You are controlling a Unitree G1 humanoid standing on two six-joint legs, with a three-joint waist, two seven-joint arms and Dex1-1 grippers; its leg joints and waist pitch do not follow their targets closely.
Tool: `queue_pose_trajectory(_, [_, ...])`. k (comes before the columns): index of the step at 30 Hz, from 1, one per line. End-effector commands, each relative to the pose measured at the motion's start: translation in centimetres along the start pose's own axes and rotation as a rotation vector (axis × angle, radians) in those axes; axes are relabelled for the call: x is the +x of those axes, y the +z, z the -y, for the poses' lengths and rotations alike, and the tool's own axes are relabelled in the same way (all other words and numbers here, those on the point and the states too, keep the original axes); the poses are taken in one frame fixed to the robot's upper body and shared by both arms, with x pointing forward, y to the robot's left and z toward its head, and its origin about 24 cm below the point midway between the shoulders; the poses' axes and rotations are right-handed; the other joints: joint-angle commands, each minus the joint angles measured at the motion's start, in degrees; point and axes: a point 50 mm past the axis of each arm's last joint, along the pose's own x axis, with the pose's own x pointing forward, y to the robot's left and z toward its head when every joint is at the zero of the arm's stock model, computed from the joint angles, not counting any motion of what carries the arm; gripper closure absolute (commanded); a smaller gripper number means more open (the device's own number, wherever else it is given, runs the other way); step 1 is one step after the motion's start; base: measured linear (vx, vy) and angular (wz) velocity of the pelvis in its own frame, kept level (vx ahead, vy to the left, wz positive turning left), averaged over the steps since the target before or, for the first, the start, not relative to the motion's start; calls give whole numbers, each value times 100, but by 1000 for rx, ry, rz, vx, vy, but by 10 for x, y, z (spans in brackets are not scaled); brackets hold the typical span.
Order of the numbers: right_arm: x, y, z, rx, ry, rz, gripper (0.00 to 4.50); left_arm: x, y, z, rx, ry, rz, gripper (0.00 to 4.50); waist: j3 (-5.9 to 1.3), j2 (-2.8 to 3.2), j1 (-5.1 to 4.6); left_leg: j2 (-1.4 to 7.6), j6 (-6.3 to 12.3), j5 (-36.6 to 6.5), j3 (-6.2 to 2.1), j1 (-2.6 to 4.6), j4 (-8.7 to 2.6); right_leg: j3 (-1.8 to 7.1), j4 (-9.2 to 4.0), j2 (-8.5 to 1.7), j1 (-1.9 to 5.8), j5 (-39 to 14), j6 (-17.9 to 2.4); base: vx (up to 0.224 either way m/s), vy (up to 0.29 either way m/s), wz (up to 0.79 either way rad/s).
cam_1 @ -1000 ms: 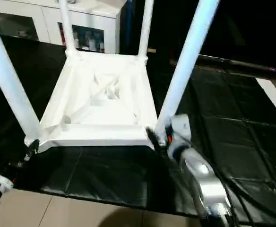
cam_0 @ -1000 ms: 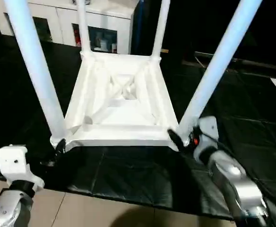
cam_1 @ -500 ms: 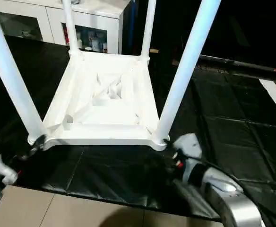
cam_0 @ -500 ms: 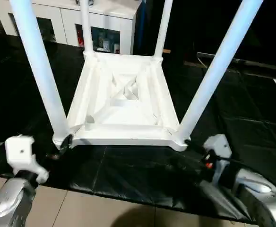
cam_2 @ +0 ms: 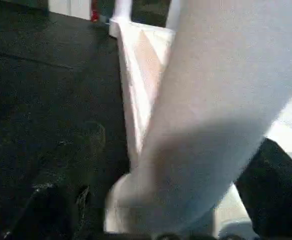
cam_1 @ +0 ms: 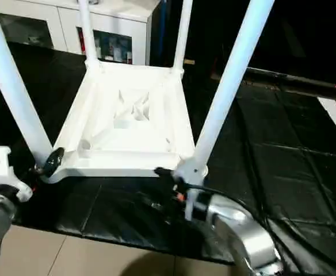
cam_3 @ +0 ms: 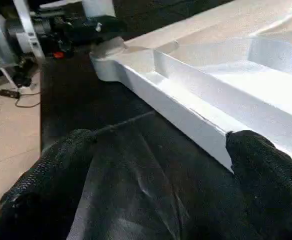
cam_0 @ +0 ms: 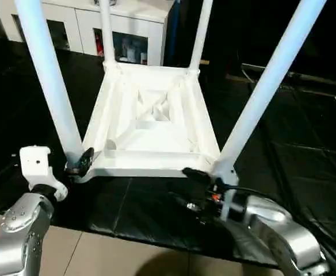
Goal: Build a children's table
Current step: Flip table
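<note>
The children's table lies upside down on a black mat, its ribbed white top (cam_0: 151, 123) facing up. All its white legs stand upright in the corner sockets, the near-left leg (cam_0: 47, 75) and near-right leg (cam_0: 266, 80) closest to me. My left gripper (cam_0: 79, 164) is open, one finger (cam_0: 87, 156) on each side of the near-left leg's base (cam_2: 186, 150); I cannot tell whether they touch it. My right gripper (cam_3: 161, 145) is open and empty, low over the mat by the top's near edge (cam_3: 186, 105), just left of the near-right corner.
The black mat (cam_0: 306, 149) covers the floor around the table and ends at pale tiles (cam_0: 110, 253) near me. A white glass-door cabinet (cam_0: 128, 29) stands behind the table. Cables lie on the tiles (cam_3: 16, 95).
My left gripper has moved forward and in, reaching the near-left leg's base. My right gripper pulled back from the near-right corner, then swung left along the near edge.
</note>
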Motion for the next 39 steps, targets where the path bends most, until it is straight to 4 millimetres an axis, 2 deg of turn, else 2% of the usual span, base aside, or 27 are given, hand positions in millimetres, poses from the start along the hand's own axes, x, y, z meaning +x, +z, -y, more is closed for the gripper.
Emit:
queue_pose_trajectory(1, [2,2,2,-17,10,5,0,4,1,5,-3,-37,2,50,-213,132,22,308,133,-261,-89,-94,-542,257,-320,-506,281,-513,-1188,0,0,0])
queue_pose_trajectory(4, [3,2,3,-22,13,4,0,5,1,7,-7,-47,5,67,-210,146,19,312,90,-330,-90,-89,-549,256,-328,-505,278,-592,-1197,0,0,0])
queue_pose_trajectory(8, [5,1,3,-20,18,12,0,6,4,12,4,-85,34,103,-219,158,33,309,107,-218,-87,-90,-541,256,-310,-503,284,-423,-1227,0,0,0])
queue_pose_trajectory(15, [6,0,1,-15,32,20,0,10,10,13,-3,-86,74,148,-221,151,46,313,96,-224,-86,-87,-543,254,-305,-510,294,-390,-1239,0,0,0])
queue_pose_trajectory(19, [7,0,0,-17,43,20,0,12,10,15,-5,-107,71,179,-226,175,49,311,95,-151,-85,-83,-538,250,-293,-506,290,-285,-1255,0,0,0])
queue_pose_trajectory(23, [8,0,0,-20,47,21,0,12,8,18,-6,-125,58,214,-217,172,50,315,73,-284,-79,-80,-547,250,-312,-509,282,-436,-1258,0,0,0])
queue_pose_trajectory(26, [8,0,1,-20,47,23,0,13,8,19,-10,-131,55,222,-212,164,60,316,65,-344,-82,-83,-554,254,-317,-511,287,-527,-1227,0,0,0])
queue_pose_trajectory(29, [9,-1,0,-17,42,28,0,12,6,24,-20,-142,42,227,-217,169,66,315,87,-205,-79,-85,-543,254,-304,-511,286,-408,-1240,0,0,0])
queue_pose_trajectory(30, [9,-1,0,-16,40,29,0,13,5,26,-25,-148,39,228,-216,146,74,317,108,-149,-78,-89,-542,255,-297,-515,289,-381,-1251,0,0,0])
queue_pose_trajectory(34, [11,-1,-2,-13,47,35,0,14,4,35,-68,-158,36,228,-211,156,101,319,99,-185,-70,-81,-542,256,-309,-515,279,-468,-1243,0,0,0])
queue_pose_trajectory(35, [11,-1,-2,-13,47,35,0,14,4,35,-68,-158,36,228,-211,132,111,321,105,-170,-69,-85,-542,261,-308,-522,286,-488,-1238,0,0,0])
queue_pose_trajectory(37, [12,0,-4,-8,60,42,0,14,1,45,-165,-158,32,228,-210,120,119,336,96,-135,-56,-76,-534,259,-308,-519,273,-437,-1271,0,0,0])
queue_pose_trajectory(39, [12,-1,-3,2,53,42,0,15,0,49,-229,-149,31,228,-210,106,135,323,125,-114,-54,-98,-531,266,-309,-521,295,-487,-1249,0,0,0])
